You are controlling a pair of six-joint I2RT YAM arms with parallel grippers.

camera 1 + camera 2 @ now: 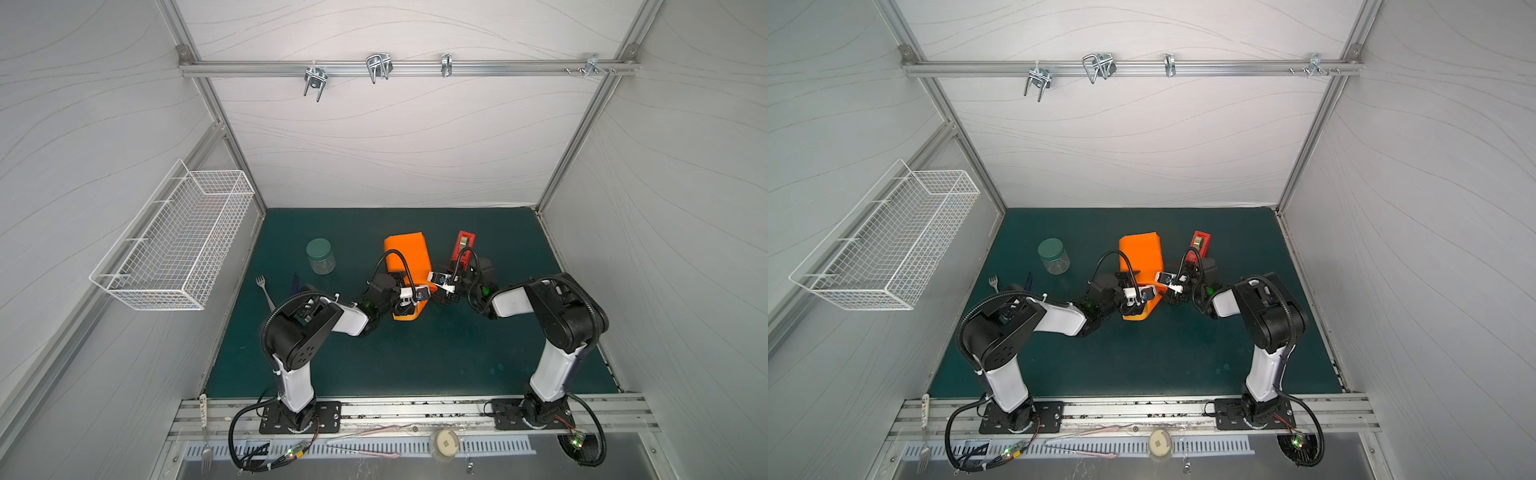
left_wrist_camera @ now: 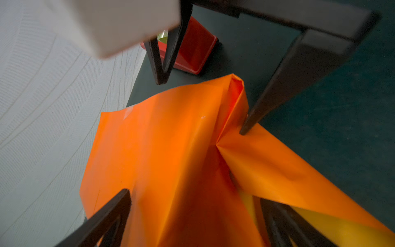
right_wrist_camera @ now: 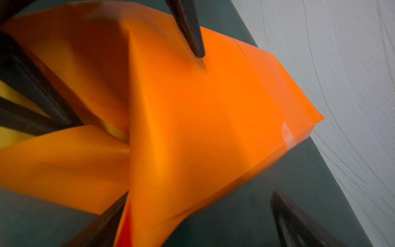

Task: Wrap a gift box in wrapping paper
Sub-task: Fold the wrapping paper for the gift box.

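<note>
Glossy orange wrapping paper (image 1: pixel 409 253) sits folded over the squat yellow-green gift box (image 2: pixel 333 231) mid-way across the dark green surface (image 1: pixel 415 365), beside the red tape dispenser (image 1: pixel 465 245). You see the box only at the paper's open end. Left gripper (image 2: pixel 192 224): fingers wide apart, gripping nothing. Right gripper (image 3: pixel 201 226): fingers fully spread, one tip touching a paper fold.

gift box (image 3: pixel 113 128) mostly hidden under wrapping paper (image 3: pixel 213 128), only yellow slivers showing

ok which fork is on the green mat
The fork beside the jar, handle running behind the left arm. The other fork lies off the mat, on the metal ledge in front.
</note>
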